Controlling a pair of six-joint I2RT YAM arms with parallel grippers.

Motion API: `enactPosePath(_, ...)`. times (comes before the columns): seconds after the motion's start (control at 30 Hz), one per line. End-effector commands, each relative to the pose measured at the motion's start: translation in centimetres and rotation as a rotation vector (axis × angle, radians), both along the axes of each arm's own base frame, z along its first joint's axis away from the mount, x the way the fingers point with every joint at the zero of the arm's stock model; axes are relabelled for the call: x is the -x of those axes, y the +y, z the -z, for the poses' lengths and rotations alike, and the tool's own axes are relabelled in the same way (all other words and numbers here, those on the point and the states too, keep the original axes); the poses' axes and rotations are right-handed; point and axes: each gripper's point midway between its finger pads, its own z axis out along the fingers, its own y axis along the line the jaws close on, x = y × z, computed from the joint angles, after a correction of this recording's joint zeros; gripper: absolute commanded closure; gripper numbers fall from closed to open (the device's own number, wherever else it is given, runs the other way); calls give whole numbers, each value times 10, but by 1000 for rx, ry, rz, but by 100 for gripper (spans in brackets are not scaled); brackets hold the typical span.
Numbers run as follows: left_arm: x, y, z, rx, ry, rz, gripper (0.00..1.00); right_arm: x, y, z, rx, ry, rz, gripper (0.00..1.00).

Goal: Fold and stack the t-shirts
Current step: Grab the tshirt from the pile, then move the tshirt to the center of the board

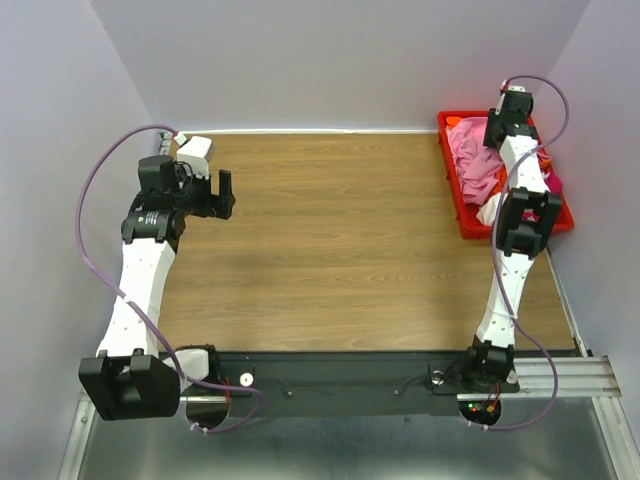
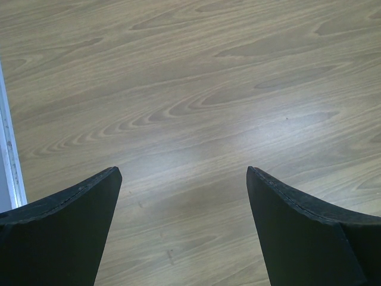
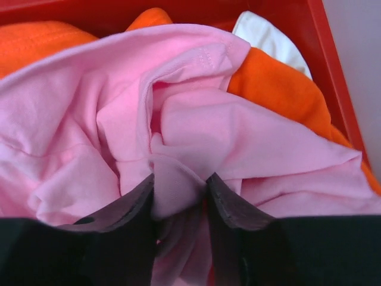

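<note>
Pink cloth fills most of the right wrist view: the pink t-shirt (image 3: 250, 143) lies crumpled on top of the heap inside the red bin (image 3: 330, 65), which sits at the far right corner of the wooden table (image 1: 340, 230). An orange t-shirt (image 3: 280, 83) shows beneath and beside it, and a white t-shirt (image 3: 268, 36) peeks out at the bin's far wall.

The right arm (image 1: 505, 290) rises from its base at the near edge, runs up along the table's right side and reaches out over the bin, with its wrist bent down into the pile. The right gripper (image 3: 178, 187) has its two dark fingers (image 3: 134, 208) drawn close together with a raised fold of the pink t-shirt caught between them; the cloth touches both inner faces and bunches up above the tips. Whether the fold is lifted off the heap cannot be told.

The left arm (image 1: 140, 280) leans up along the table's left side, folded at the elbow, with its wrist turned toward the middle of the table. The left gripper (image 2: 184, 173) hangs above bare wood with its fingers (image 2: 71, 226) spread wide apart, holding and touching nothing.
</note>
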Motion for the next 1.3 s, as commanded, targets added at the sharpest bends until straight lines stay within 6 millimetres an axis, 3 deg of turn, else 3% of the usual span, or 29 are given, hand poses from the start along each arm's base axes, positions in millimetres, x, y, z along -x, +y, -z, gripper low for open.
enactPosePath(0.0, -4, -4, -12, 20, -47, 6, 1, -6, 0, -69, 28, -151, -7, 64)
enactPosePath(0.03, -5, -4, -13, 23, -48, 6, 1, -2, 2, -89, 32, -184, -9, 68)
enactPosePath(0.07, -5, -4, -13, 24, -49, 5, 1, 0, 3, -98, 31, -197, -12, 69)
enactPosePath(0.1, -5, -5, -13, 28, -48, 8, 1, 2, 3, -106, 31, -209, -16, 79)
enactPosePath(0.17, -4, -6, -14, 33, -52, 11, 1, 8, 6, -135, 36, -256, -24, 84)
enactPosePath(0.23, -3, -7, -15, 35, -55, 15, 1, 14, 8, -155, 43, -285, -30, 84)
enactPosePath(0.27, -2, -7, -16, 35, -58, 15, 1, 20, 10, -174, 49, -315, -35, 84)
enactPosePath(0.47, 2, -8, -21, 34, -75, 21, 1, 45, 18, -242, 74, -424, -54, 99)
enactPosePath(0.57, 3, -8, -21, 32, -75, 22, 1, 55, 29, -269, 64, -475, -89, 99)
enactPosePath(0.63, 3, -8, -21, 36, -75, 25, 1, 68, 38, -298, 57, -532, -118, 99)
enactPosePath(0.73, 4, -10, -24, 45, -78, 32, 1, 85, 60, -336, 26, -609, -213, 99)
enactPosePath(0.87, 3, -13, -28, 56, -74, 40, 1, 129, 104, -406, -7, -749, -400, 99)
enactPosePath(1.0, 3, -16, -42, 74, -89, 54, 1, 172, 160, -448, -104, -837, -652, 99)
enactPosePath(1.1, 3, -21, -52, 91, -101, 78, 1, 202, 192, -470, -168, -879, -795, 99)
enactPosePath(1.2, 4, -22, -64, 108, -116, 86, 1, 227, 228, -474, -230, -874, -955, 99)
enactPosePath(1.27, 5, -23, -73, 117, -128, 96, 1, 233, 260, -458, -290, -823, -1062, 99)
